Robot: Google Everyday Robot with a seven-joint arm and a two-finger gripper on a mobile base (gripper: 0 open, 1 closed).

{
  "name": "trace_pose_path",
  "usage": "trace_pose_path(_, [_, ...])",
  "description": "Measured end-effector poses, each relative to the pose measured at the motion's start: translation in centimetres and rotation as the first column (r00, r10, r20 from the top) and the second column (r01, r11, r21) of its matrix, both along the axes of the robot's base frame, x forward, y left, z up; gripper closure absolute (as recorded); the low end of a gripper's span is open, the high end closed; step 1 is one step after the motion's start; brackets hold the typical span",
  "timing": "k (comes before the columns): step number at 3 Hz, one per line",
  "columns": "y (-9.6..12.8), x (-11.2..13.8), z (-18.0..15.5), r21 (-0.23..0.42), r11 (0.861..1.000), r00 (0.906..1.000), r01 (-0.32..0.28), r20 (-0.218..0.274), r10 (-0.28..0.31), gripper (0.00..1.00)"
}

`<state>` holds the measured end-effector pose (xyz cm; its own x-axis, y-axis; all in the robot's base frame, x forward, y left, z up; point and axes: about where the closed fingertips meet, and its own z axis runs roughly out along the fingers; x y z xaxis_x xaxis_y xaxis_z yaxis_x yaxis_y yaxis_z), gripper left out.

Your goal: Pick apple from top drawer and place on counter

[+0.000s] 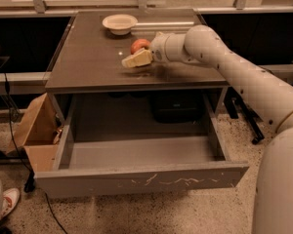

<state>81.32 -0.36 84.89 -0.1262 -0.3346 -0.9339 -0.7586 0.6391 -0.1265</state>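
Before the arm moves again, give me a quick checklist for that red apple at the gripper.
1. The small red apple is out of the wide grey metal drawer: ok.
2. Apple over the dark glossy counter, away from its edges: ok.
3. Apple resting on the counter: cannot tell.
4. Hold of the gripper, which is at the apple: cannot tell.
5. The pale round bowl stands apart from the apple: ok.

Gripper (136, 57) low over mid-counter (85, 62), right at the apple (140, 44), and the arm (234, 69) sweeps in from the right, blocking that side. The bowl (119, 23) guards the back edge, while the counter's left half lies open. Below, the top drawer (141, 180) stands pulled out, open from above, with a cardboard box (36, 130) just beside its left wall.
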Motion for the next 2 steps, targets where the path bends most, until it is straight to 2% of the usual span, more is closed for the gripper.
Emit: trace_pose_path(2, [-2.3, -0.9, 2.0, 0.011, 0.999, 0.9989, 0.030, 0.035, -0.030, 0.00])
